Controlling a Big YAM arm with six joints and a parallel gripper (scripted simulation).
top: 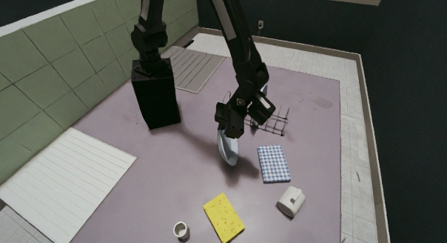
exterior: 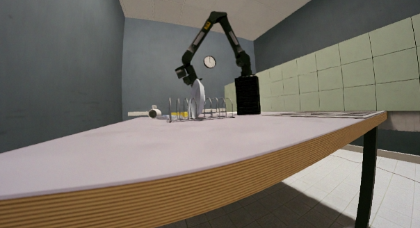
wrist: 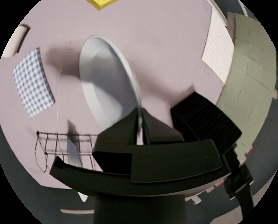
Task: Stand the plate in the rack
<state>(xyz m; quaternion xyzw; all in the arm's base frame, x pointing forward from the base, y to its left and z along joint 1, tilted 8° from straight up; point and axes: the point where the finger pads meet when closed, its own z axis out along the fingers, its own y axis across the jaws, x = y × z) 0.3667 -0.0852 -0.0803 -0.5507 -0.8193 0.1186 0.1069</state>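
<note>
The black claw point(top: 226, 133) is gripping the upper rim of a round white plate point(top: 226, 148), its fingers nearly closed on the thin edge. The plate is hanging on edge above the mauve surface point(top: 155, 169), at the centre of the top view, just left of the wire dish rack point(top: 271, 122). A blue checked cloth point(top: 274, 164) is lying below the rack, a yellow sponge point(top: 223, 217) further down.
</note>
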